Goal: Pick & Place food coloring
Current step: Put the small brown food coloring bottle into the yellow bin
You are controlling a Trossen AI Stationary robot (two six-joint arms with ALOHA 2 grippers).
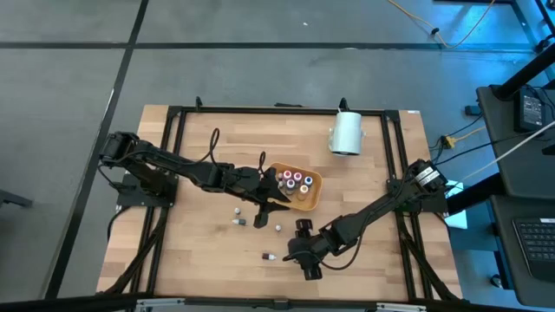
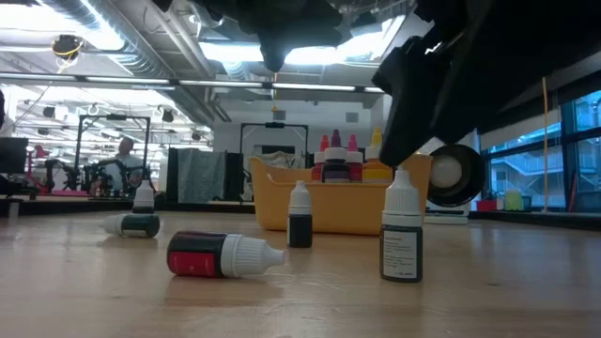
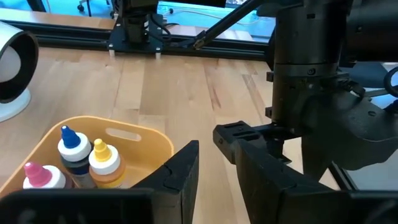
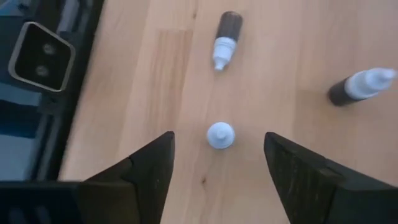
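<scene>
Workshop room around a wooden table

The wooden table (image 1: 199, 243) stands on a grey floor (image 1: 260, 22) crossed by dark lines, with a yellow cable (image 1: 451, 30) trailing over it. Beyond the table's far edge, ceiling lights (image 2: 310, 52) glow under exposed pipes, and windows (image 2: 573, 150) fill one side. A desk with a keyboard (image 1: 531, 247) stands beside the table.

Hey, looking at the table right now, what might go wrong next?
The right gripper hangs open over an upright white-capped bottle; a jaw clipping it could tip it. Two bottles lie loose nearby and might roll if bumped. The left gripper sits beside the orange tray, so the arms may crowd.
</scene>
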